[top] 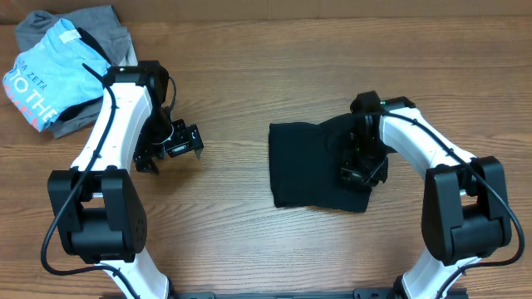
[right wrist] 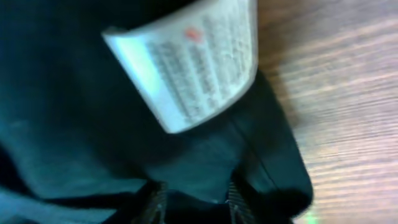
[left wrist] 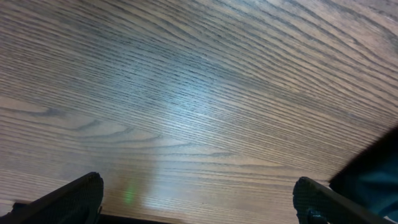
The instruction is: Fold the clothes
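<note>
The clothes, a black T-shirt, lie folded into a rough square on the wooden table, right of centre. My right gripper is down on its right edge. In the right wrist view the two ribbed fingers stand part open with the black fabric under them at the right gripper, and the white neck label shows just ahead. My left gripper hovers over bare wood left of the shirt, and the left gripper is wide open with nothing between its fingers.
A light blue printed shirt lies on a grey garment at the table's far left corner, behind the left arm. Bare wood fills the left wrist view, with a dark shape at its right edge.
</note>
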Controlling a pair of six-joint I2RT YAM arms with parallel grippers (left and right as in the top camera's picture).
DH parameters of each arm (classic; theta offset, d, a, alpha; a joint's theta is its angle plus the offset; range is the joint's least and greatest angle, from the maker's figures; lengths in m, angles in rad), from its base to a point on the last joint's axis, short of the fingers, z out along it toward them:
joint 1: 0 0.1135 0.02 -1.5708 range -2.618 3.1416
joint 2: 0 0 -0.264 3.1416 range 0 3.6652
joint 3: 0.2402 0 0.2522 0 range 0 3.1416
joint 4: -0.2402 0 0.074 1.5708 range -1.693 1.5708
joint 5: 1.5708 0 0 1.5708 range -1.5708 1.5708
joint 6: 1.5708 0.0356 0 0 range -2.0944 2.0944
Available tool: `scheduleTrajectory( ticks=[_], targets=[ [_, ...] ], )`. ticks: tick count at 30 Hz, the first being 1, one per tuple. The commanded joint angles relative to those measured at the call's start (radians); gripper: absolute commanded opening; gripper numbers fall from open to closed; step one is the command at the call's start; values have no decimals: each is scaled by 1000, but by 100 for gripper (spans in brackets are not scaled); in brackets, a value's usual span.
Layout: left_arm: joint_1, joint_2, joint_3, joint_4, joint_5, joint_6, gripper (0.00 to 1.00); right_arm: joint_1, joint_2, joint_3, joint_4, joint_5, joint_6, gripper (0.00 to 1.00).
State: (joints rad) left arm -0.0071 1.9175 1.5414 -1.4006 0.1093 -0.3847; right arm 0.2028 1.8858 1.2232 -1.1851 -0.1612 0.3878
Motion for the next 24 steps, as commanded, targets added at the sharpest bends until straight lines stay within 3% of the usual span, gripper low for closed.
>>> scheduleTrajectory(
  ticks=[1, 8, 10, 12, 14, 24],
  targets=[
    [-9, -16, -9, 3, 10, 23, 100, -2, -5, -4, 3, 57, 79, 39],
    [-29, -16, -9, 29, 89, 81, 100, -1, -136, 56, -95, 285, 243, 43],
    [-52, -16, -9, 56, 152, 124, 100, -1, -202, 76, -96, 289, 236, 56],
    [-88, -16, -9, 81, 234, 160, 100, -2, -267, 95, -95, 260, 233, 88],
    [-133, -16, -9, 105, 302, 184, 100, -2, -317, 100, -82, 204, 191, 100],
    [-428, -14, -60, 251, 383, 127, 100, -2, -350, 96, -42, 95, 109, 99]
  ],
)
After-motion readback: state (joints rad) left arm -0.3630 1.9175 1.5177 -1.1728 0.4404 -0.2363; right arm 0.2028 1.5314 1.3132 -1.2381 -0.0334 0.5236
